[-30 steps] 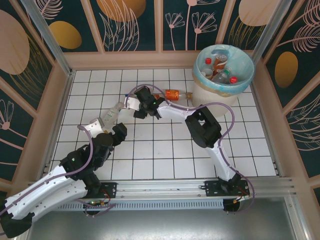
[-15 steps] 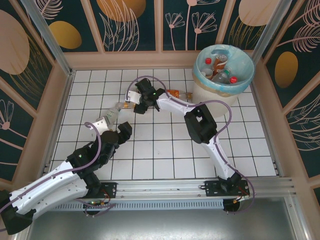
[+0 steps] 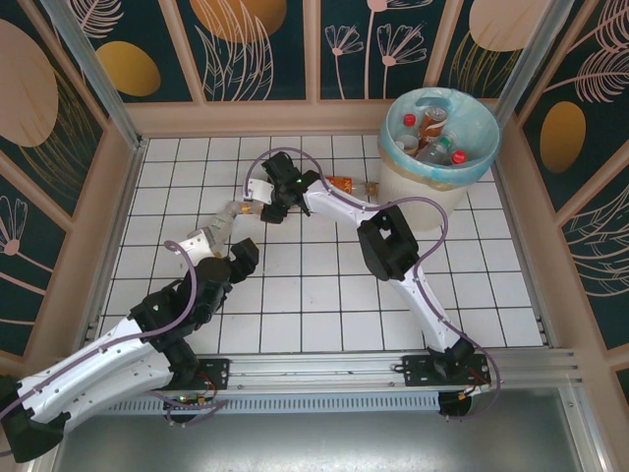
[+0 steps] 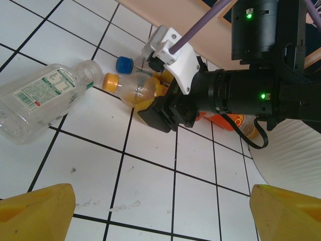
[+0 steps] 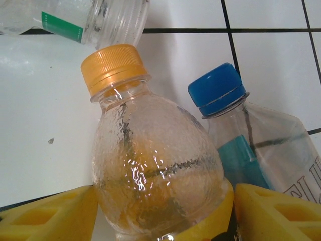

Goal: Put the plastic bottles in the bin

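My right gripper [image 5: 160, 211] is partly open around a clear plastic bottle with an orange cap [image 5: 150, 160], a yellow finger on each side of its body. That bottle [image 4: 133, 88] lies on the tiles left of centre. A blue-capped clear bottle [image 5: 251, 145] touches its right side. A larger clear bottle with a green-and-white label [image 4: 37, 98] lies just left of them. My left gripper [image 4: 160, 211] hangs open over bare tiles, short of these bottles. The bin [image 3: 482, 157] stands at the back right with several bottles [image 3: 432, 133] inside.
An orange bottle [image 3: 341, 184] lies on the tiles between my right arm and the bin. Wooden walls [image 3: 246, 116] fence the tiled floor on three sides. My right arm [image 3: 388, 246] stretches across the middle of the floor.
My right gripper has slid slightly farther back onto the orange-capped bottle, its jaws narrowing a little. The left arm shifted slightly early on, then held still.
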Action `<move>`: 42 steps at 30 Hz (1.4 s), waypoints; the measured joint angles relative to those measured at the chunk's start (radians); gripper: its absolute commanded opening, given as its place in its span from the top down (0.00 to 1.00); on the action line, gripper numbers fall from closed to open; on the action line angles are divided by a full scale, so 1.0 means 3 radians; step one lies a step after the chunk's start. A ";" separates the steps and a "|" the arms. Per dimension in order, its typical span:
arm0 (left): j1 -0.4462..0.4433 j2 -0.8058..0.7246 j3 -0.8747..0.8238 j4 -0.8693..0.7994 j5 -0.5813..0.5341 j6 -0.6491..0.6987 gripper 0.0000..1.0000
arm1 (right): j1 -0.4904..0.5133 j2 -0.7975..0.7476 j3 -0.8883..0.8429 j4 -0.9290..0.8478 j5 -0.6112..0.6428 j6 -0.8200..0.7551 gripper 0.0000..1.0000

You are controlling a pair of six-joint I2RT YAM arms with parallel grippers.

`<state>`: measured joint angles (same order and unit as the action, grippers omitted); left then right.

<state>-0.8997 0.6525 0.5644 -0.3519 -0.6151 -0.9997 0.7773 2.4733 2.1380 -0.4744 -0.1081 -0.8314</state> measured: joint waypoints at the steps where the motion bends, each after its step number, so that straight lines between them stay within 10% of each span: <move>1: 0.0000 -0.0011 0.0000 0.0000 -0.0003 0.0001 0.10 | 0.0001 0.0000 0.0000 -0.0013 -0.0003 -0.0004 0.27; 8: 0.0000 -0.0009 0.0000 0.0000 -0.0014 0.0014 0.10 | -0.0009 0.0000 0.0000 -0.0554 -0.0220 0.0009 0.24; 24: 0.0000 -0.0048 0.0145 -0.0161 0.0011 0.0057 0.11 | -0.0051 -0.0131 -0.0006 -0.0902 -0.0425 0.0397 0.58; 34: 0.0000 0.0361 0.0970 -0.0210 0.0011 0.0465 0.14 | -0.0514 -0.2488 -0.1583 -0.0017 -0.0993 0.1190 0.59; 42: -0.0001 0.1582 0.1944 0.0130 0.0463 0.0952 0.19 | -0.1780 -0.4088 -0.2207 0.1214 -0.1066 0.2261 0.60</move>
<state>-0.9001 1.1271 1.1477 -0.3130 -0.4763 -0.7139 0.2432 1.2469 1.4757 -0.1101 -0.4278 -0.1532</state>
